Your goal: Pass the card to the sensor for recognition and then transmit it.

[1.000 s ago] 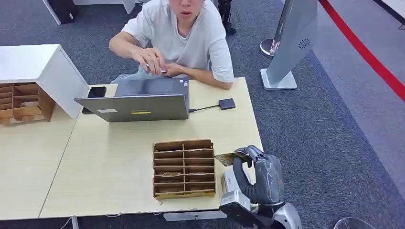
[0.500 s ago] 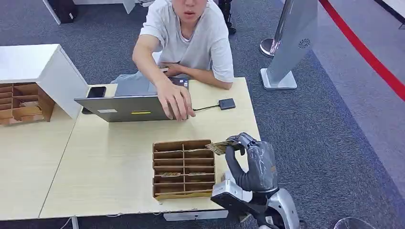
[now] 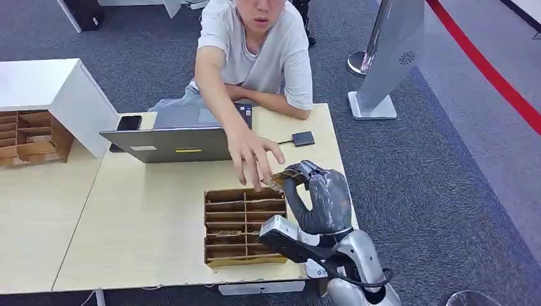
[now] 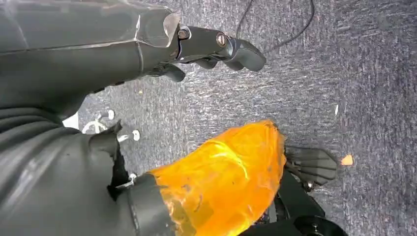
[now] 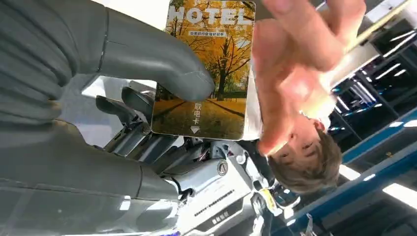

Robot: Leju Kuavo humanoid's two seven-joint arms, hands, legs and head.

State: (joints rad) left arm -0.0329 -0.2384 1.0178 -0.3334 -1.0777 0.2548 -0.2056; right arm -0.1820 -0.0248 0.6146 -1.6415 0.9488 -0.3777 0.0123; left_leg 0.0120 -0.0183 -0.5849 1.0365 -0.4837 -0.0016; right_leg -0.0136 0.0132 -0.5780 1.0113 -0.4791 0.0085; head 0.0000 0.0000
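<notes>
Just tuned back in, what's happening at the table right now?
The robot's right hand holds up a yellow hotel key card with an autumn-tree picture, pinched under its thumb, above the light wooden table beside the brown wooden slotted card organiser. A seated person in a pale T-shirt reaches across the grey laptop, and the person's hand is right at the card's edge, apparently about to take it. The left hand hangs over the carpet, holding nothing.
</notes>
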